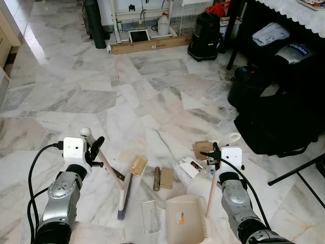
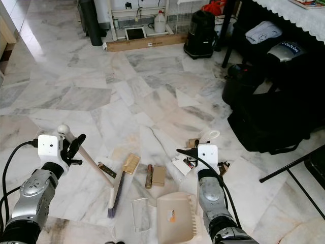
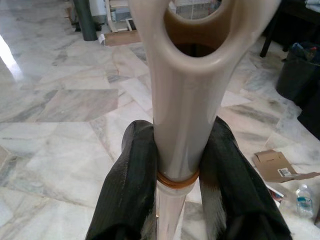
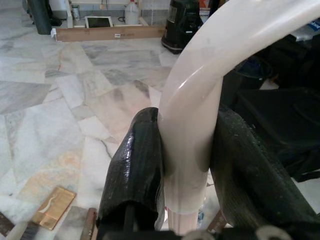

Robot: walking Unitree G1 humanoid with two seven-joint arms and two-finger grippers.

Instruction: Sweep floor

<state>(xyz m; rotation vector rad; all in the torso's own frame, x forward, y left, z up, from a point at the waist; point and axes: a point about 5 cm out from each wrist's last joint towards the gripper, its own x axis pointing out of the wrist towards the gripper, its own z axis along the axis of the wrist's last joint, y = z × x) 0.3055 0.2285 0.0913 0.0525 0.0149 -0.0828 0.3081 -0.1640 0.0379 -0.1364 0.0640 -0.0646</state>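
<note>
Left gripper (image 1: 94, 148) is clamped tight on the upper shaft of the broom handle (image 1: 104, 165), and the right gripper (image 1: 215, 154) is squeezed just as firmly round the dustpan handle (image 1: 212, 190), both fingers pressed against the pale plastic. Broom head (image 1: 125, 197) sits on the marble floor (image 1: 152, 91) near the robot, bristles down and angled toward the litter, with the dustpan (image 1: 186, 218) lying flat just right of it. Scattered between and beyond them: a golden wrapper (image 1: 138, 165), a brown tube (image 1: 157, 178), a small tan card (image 1: 166, 177), a clear plastic packet (image 1: 149, 216), and farther right some torn cardboard (image 1: 202, 149) and a white carton (image 1: 190, 166). To do this stroke well, I'd say keep the bristles low, drag the nearer pieces rightward toward the pan's lip, and hold the pan edge flush to the floor so flat bits don't slip under. Left wrist view gives the close grip, fingers (image 3: 134, 185) hugging the shaft just below the hanging loop, plus a little water bottle (image 3: 303, 199) by the cardboard that is hard to make out from the head. Head views alone lay out broom, pan and litter together.
</note>
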